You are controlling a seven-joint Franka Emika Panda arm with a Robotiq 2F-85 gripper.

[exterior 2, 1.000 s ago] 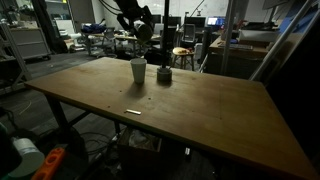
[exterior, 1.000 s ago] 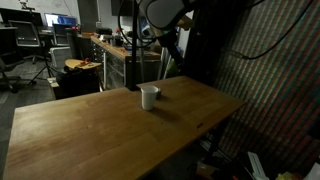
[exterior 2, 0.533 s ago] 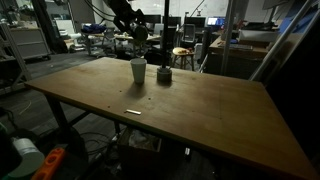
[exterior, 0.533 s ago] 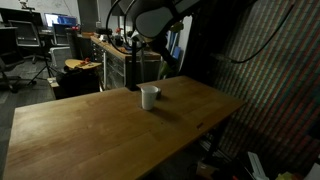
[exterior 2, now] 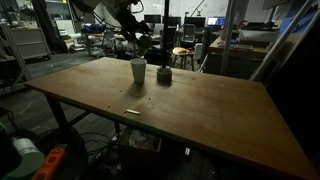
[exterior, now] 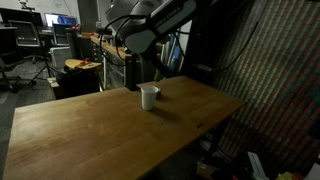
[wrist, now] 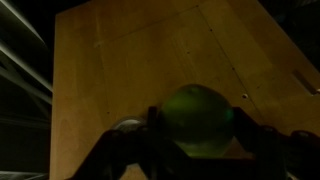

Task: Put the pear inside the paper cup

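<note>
Arm now nearer cup (exterior 2: 138,70) than a second ago | gripper (wrist: 197,132) clamped on pear (wrist: 196,110), aloft over table (wrist: 110,60) | cup near its 6 o'clock in an exterior view | I judge lowering and release remain.

In an exterior view the arm (exterior: 145,28) has swung toward 9 o'clock and dipped lower, nearer the paper cup (exterior: 149,96).
</note>
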